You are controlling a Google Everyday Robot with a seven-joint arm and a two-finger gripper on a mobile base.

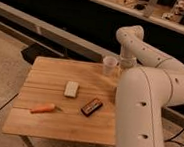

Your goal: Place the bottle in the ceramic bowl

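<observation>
Although the task speaks of a bottle and a bowl, you will find neither of them in this view. The counter [39, 122] shows only a pale cup [109, 65] at its far right edge, a white block [71, 88] near the middle, a dark bar [91, 106] just right of it and nearer, and a carrot [43, 109] at the near left. The big white arm [141, 109] covers the whole right side, so both things may be hidden behind it.

The claw is also hidden. The wrist comes down just right of the cup and goes behind the thick part of the arm, so the claw is probably there, at the far right of the counter. You cannot tell how it stands or whether it holds something.

About handling, I judge from the task only. A bottle is probably light and stiff, with a smooth round body that can slip or roll. Take it across the middle of the body, not at the ends. A ceramic bowl can chip, so lower the bottle in gently.
</observation>
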